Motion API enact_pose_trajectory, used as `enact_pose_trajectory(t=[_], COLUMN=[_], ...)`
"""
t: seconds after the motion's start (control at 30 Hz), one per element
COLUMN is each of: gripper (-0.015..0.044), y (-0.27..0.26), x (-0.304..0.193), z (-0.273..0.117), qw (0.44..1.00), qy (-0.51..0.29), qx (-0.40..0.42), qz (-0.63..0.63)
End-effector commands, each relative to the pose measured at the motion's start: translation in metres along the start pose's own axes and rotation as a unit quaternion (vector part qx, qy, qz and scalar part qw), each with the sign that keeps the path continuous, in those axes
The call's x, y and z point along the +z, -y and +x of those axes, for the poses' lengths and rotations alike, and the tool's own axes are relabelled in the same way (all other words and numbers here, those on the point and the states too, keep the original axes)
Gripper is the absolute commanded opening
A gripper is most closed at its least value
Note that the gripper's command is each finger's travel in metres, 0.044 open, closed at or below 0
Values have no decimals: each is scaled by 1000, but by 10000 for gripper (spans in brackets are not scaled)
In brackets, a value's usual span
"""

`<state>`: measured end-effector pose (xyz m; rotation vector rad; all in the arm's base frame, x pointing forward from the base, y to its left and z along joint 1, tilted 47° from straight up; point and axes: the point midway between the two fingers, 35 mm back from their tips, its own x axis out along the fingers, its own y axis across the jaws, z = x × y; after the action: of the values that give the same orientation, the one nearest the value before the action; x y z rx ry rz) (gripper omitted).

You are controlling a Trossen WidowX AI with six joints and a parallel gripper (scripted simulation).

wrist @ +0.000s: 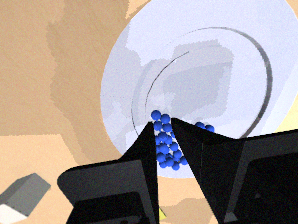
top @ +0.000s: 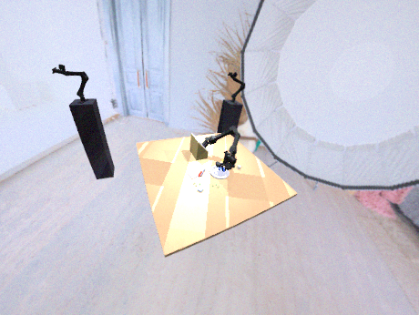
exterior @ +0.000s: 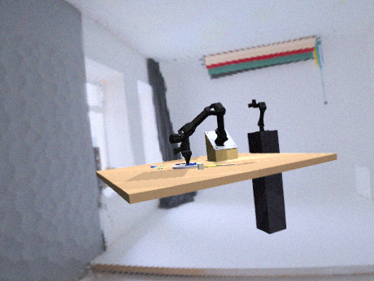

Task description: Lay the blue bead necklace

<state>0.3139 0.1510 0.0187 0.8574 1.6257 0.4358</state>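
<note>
The round white bead board [wrist: 120, 75] [exterior: 176, 167] lies on the table, its ring groove showing in the wrist view. The blue bead necklace [wrist: 162, 149] is bunched at the board's near edge in the wrist view, most of its beads between and below my fingertips. A few of its beads show to the right of the right finger; the fingers hide the rest. My gripper [wrist: 161, 123] [exterior: 188, 164] is low over the board and shut on part of the necklace. I cannot tell whether the beads touch the board.
A grey block [wrist: 31, 194] [exterior: 200, 166] stands beside the board. A box with a sloped top [top: 199, 148] [exterior: 222, 154] stands near the arm's base. A red piece [top: 200, 173], a small blue item [exterior: 153, 166] and small green bits [exterior: 161, 166] lie on the table.
</note>
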Motion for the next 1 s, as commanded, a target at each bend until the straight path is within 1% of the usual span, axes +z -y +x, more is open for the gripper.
enact_pose_trajectory(t=[0.0, 0.13, 0.53, 0.77, 0.97], gripper=[0, 0, 0, 0, 158], y=[0, 1, -9, -9, -10], x=[0, 0, 1, 1, 2], z=[-2, -10, -10, -2, -5], qw=[1000, 1000, 1000, 1000, 1000], qy=[0, 0, 0, 0, 0], qx=[0, -1, 0, 0, 0], qz=[0, 2, 2, 2, 0])
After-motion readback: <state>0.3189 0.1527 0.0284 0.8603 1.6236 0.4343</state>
